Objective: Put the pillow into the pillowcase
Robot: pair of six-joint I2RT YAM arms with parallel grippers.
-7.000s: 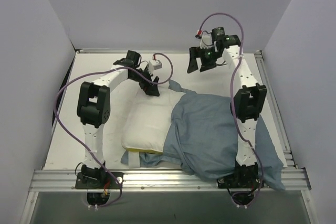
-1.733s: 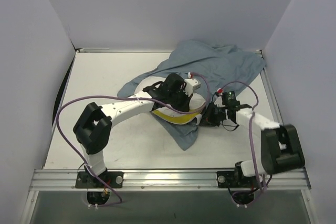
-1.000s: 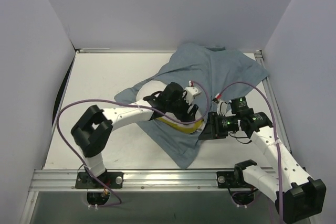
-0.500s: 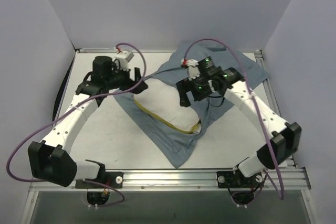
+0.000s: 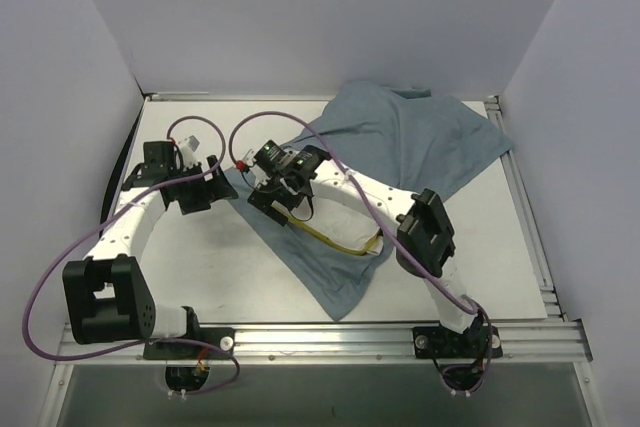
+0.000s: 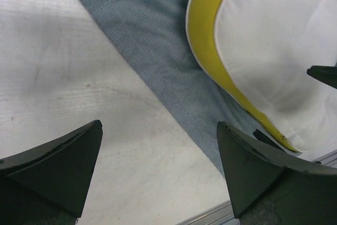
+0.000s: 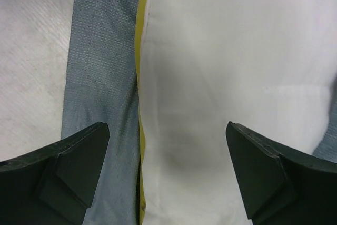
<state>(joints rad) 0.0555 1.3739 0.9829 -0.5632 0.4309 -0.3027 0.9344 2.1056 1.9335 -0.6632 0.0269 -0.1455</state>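
The grey-blue pillowcase [image 5: 400,142] lies spread from the far right down to the near middle of the table. The white pillow [image 5: 325,219] with its yellow band [image 5: 338,242] rests on the case's lower layer. Its far end is covered by fabric and my right arm crosses over it. My right gripper [image 5: 283,207] hangs open over the pillow's left end; in the right wrist view the pillow [image 7: 221,77] and a strip of pillowcase [image 7: 100,77] lie under the spread gripper [image 7: 168,151]. My left gripper [image 5: 208,187] stands open over bare table, just left of the pillowcase [image 6: 158,51] and pillow [image 6: 274,40], holding nothing.
White table [image 5: 200,267] with a metal rail [image 5: 320,337] along the near edge. Walls close in on the left, back and right. Purple cables loop over both arms. A pointed corner of the case reaches toward the near rail.
Both grippers have opened wide. My right gripper has swung left across the pillow to its left end. My left gripper has drawn back and up on the left side.
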